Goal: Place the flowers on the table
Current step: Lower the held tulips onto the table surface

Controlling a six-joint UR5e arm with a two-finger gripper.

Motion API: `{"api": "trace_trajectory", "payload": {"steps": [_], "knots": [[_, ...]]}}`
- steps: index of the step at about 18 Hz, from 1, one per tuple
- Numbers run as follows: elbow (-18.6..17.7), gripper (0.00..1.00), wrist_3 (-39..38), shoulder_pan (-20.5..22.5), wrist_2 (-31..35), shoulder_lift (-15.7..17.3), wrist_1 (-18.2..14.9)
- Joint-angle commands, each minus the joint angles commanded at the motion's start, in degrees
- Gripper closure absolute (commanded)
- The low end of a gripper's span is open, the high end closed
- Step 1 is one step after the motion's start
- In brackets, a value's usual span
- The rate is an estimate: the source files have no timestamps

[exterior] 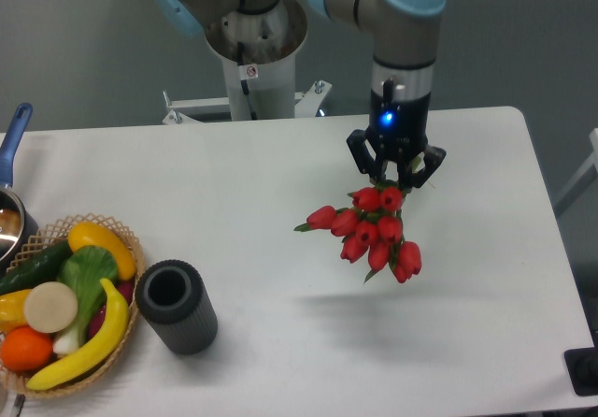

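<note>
Held by the pincer, which pinches the hidden stems near their top, the flowers stick out buds-forward, toward the camera, just below it, above the tabletop; a shadow underneath suggests they are not yet resting on it; their long axis runs toward the camera; where the stems are gripped is masked by buds and fingers; a dark cylinder and fruit basket sit well apart.

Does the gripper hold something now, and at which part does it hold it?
Yes. The gripper holds the flowers. It grips them at the stem end, hidden behind the red buds, which point forward toward the camera.
</note>
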Motion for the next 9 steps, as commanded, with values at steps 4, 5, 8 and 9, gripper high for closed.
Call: {"api": "trace_trajectory", "payload": {"steps": [4, 5, 8, 9], "knots": [[1.05, 0.64, 0.0, -3.08, 4.68, -4.84, 0.09], [1.14, 0.64, -0.09, -3.61, 4.68, -5.54, 0.09], [1.05, 0.64, 0.0, -3.7, 6.16, -7.12, -0.09], [0.97, 0.64, 0.0, -3.79, 7.74, -7.56, -0.18]]}}
